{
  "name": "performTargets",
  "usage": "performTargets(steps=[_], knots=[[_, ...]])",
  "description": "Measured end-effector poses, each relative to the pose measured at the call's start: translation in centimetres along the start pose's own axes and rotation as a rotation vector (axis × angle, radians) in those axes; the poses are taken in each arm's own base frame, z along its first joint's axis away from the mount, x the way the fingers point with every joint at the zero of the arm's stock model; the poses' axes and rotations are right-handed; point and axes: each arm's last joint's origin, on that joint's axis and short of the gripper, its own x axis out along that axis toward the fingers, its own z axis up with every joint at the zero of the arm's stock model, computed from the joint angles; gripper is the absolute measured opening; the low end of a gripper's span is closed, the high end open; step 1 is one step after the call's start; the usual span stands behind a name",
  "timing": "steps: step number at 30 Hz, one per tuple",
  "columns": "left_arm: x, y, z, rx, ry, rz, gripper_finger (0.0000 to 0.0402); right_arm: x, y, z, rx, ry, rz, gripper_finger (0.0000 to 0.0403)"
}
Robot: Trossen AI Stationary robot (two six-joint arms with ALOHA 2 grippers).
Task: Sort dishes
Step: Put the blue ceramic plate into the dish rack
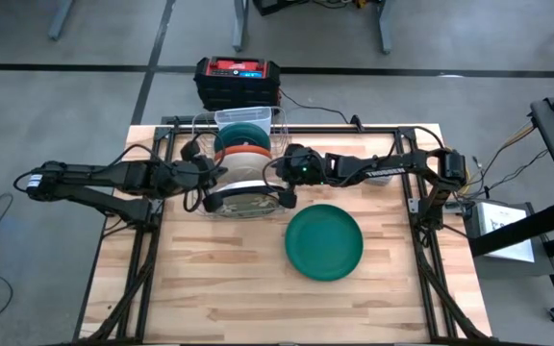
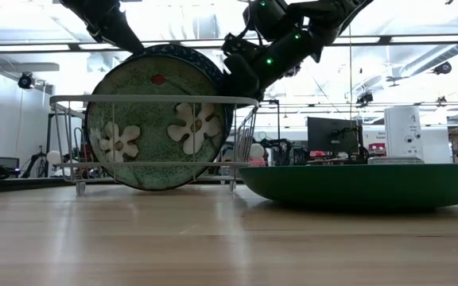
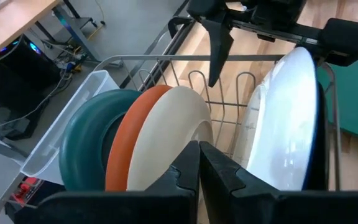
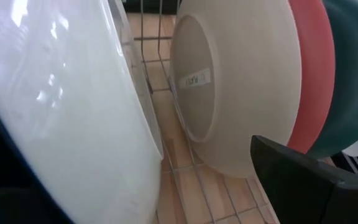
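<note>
A silver wire rack [image 1: 243,178] stands toward the far side of the wooden tabletop [image 1: 219,288], and most of the dishes sit upright in it on edge. From the far end come a teal bowl [image 3: 89,146], an orange bowl [image 3: 126,140] nested against it and a white bowl [image 3: 169,134] against that. After a gap stands a plate [image 3: 284,124], white on its face, its back green-speckled with white flowers and a dark blue rim as seen from table height.

The left gripper [image 3: 199,165] reaches in from the left side, its fingers pressed shut together with nothing between them, just in front of the white bowl's rim.

The right gripper [image 1: 282,178] comes in from the right side with its fingers spread wide, one on either side of the flowered plate's upper rim; I cannot tell whether they touch it.

A larger dark green plate [image 1: 324,241] lies flat on the tabletop, near the rack and apart from it. A black and red box [image 1: 238,82] sits beyond the tabletop's far edge.
</note>
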Motion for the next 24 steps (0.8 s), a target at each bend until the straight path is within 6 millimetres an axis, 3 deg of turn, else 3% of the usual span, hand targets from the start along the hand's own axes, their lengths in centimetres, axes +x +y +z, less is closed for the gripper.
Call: performTargets(steps=[14, 24], knots=[[0.0, -0.2, 0.0, -0.001, 0.007, -0.067, 0.0, -0.5, -0.1, 0.2, -0.018, 0.113, 0.016, 0.0323], [0.0, -0.2, 0.0, -0.002, 0.006, -0.067, 0.0, -2.1, -0.4, 0.8, -0.007, 0.136, 0.017, 0.0323]])
